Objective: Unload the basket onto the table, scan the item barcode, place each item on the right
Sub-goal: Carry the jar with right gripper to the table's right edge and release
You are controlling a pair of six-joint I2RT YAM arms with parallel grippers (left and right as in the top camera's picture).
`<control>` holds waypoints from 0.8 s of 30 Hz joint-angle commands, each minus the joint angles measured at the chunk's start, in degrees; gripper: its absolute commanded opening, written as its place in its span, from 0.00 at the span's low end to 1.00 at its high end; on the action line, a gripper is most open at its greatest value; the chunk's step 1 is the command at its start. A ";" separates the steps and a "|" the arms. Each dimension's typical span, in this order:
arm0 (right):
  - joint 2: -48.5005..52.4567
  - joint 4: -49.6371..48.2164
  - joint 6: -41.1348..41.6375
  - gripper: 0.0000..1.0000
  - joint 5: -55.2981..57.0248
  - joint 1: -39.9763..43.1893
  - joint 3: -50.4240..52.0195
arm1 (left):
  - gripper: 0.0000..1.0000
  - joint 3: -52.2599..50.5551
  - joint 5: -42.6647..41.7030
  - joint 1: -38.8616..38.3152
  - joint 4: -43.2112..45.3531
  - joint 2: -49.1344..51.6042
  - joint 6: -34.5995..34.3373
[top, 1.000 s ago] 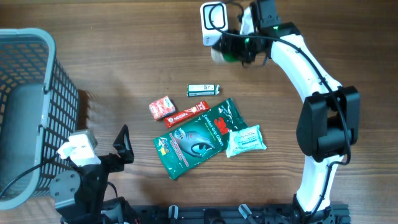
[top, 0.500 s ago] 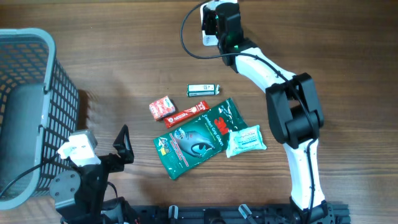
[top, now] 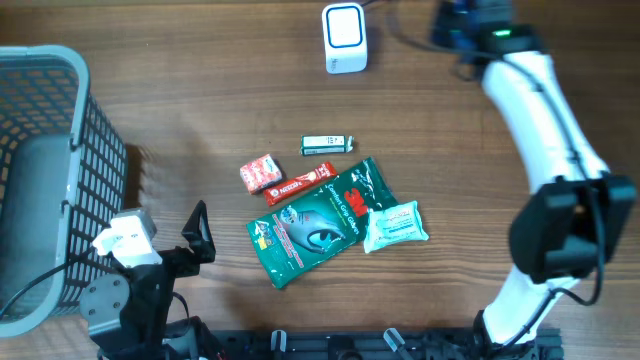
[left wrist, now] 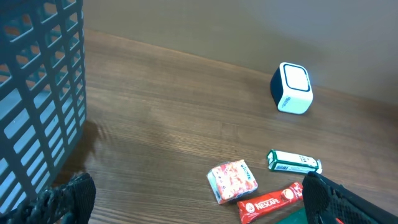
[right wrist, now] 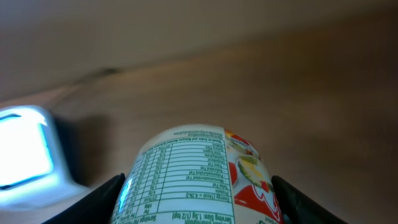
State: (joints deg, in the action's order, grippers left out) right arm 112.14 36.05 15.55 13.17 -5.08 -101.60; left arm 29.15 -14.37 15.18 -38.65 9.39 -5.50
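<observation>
- Container (right wrist: 193, 171): lower part cut off by the bottom edge; label print too small to read; not discernible in the overhead view.
- Scanner (right wrist: 25, 155): blurred, cut off at the left edge in the right wrist view.
- Basket (top: 40, 60): cut off at the left edge.

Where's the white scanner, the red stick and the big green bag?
white scanner (top: 345, 33), overhead view, on its blue-rimmed top face.
red stick (top: 298, 185), overhead view, on its middle.
green bag (top: 318, 222), overhead view, on its middle.

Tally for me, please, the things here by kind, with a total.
Scanner: 1
Basket: 1
Table packs (box, red pack, stick, pouch, wipes): 5
Container in right gripper: 1
Total: 8
</observation>
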 commanded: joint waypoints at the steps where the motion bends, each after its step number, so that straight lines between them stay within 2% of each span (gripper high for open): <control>1: 0.48 6.40 2.03 0.64 -0.94 12.37 -0.26 | 1.00 -0.11 0.31 0.37 0.17 -0.26 -0.59; 4: 0.74 8.66 2.64 0.66 -7.91 26.53 -0.26 | 1.00 -0.11 0.31 0.37 0.17 -0.26 -0.59; 9: 5.97 9.62 2.43 0.69 -8.83 40.48 0.04 | 1.00 -0.11 0.33 0.37 0.17 -0.26 -0.59; 16: 17.05 11.65 2.47 0.73 -8.81 47.89 0.04 | 1.00 -0.11 0.31 0.37 0.17 -0.26 -0.59; 17: 17.75 11.47 2.40 0.76 -8.79 48.30 0.04 | 1.00 -0.11 0.31 0.37 0.17 -0.26 -0.59; 19: 17.49 11.02 2.43 0.90 -8.83 49.44 -0.28 | 1.00 -0.11 0.31 0.37 0.17 -0.26 -0.59; 20: 17.09 11.67 1.90 1.00 -8.83 50.21 -1.75 | 1.00 -0.11 0.31 0.37 0.15 -0.26 -0.59; 22: 16.11 14.69 2.32 1.00 -10.40 51.12 -7.41 | 1.00 -0.11 0.31 0.37 0.17 -0.26 -0.59; 24: 14.62 18.73 2.71 1.00 -17.05 51.19 -15.12 | 1.00 -0.11 0.33 0.37 0.17 -0.26 -0.61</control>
State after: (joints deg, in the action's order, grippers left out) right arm 129.54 52.53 17.76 3.38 45.78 -107.55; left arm 29.15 -14.37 15.18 -38.63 9.39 -5.50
